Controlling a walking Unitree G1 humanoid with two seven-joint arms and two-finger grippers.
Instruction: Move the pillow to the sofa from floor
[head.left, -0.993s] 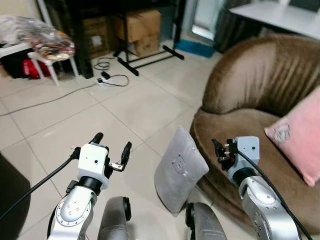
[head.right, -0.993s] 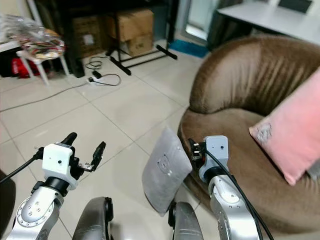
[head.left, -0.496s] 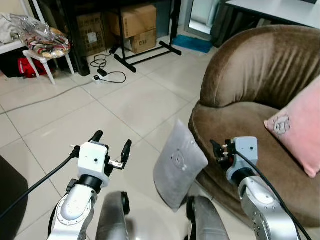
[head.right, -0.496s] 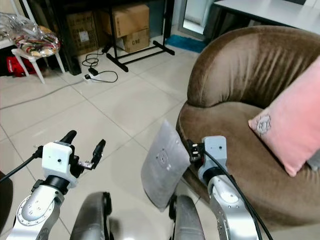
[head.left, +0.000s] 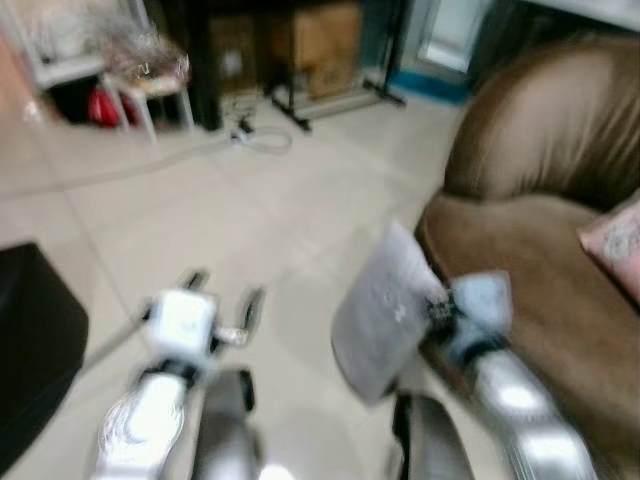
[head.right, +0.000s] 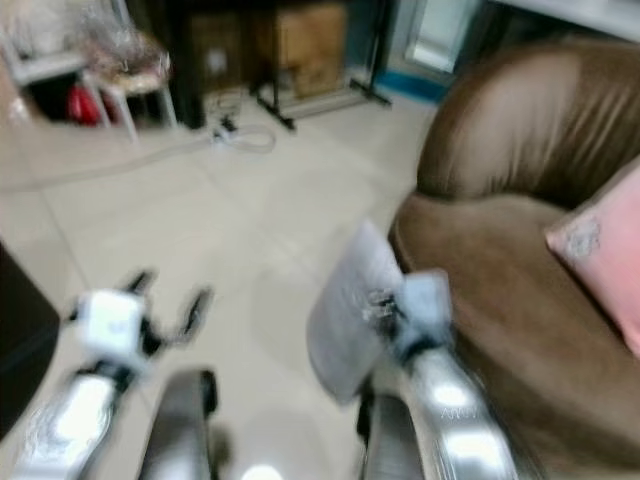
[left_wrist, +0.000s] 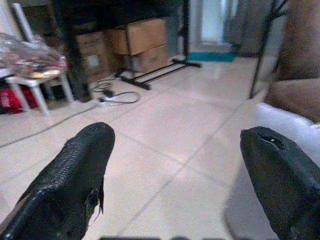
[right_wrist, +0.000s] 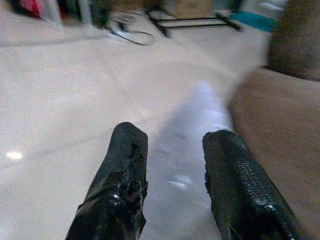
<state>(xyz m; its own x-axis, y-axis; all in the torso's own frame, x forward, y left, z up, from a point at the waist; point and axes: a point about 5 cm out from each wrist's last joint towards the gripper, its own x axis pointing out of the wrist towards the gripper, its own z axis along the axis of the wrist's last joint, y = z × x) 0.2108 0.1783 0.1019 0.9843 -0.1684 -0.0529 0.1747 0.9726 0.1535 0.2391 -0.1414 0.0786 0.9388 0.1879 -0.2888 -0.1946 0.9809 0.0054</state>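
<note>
Pale floor tiles (head.left: 300, 200) run from the robot's feet out to a cluttered far wall, and both head views are smeared with motion blur. Nearest, the left gripper (head.left: 222, 300) is held over bare tile with its fingers (left_wrist: 75, 175) spread wide and nothing between them. The right gripper (head.right: 385, 300) sits just at the grey pillow (head.left: 385, 305); its wrist view shows the two fingers (right_wrist: 122, 170) parted, the pillow lying beyond the gap, not yet pinched. That pillow stands on edge on the floor, leaning against the front of the brown sofa (head.left: 540, 230). It looks light, soft and floppy, so a pinch on the upper edge or corner should bunch enough fabric to lift it. A pink pillow (head.right: 600, 250) on the seat is cut off at the frame edge. Farther back, boxes (left_wrist: 135, 40) and a cable (left_wrist: 112, 95) are recognisable, though finer detail is lost.
</note>
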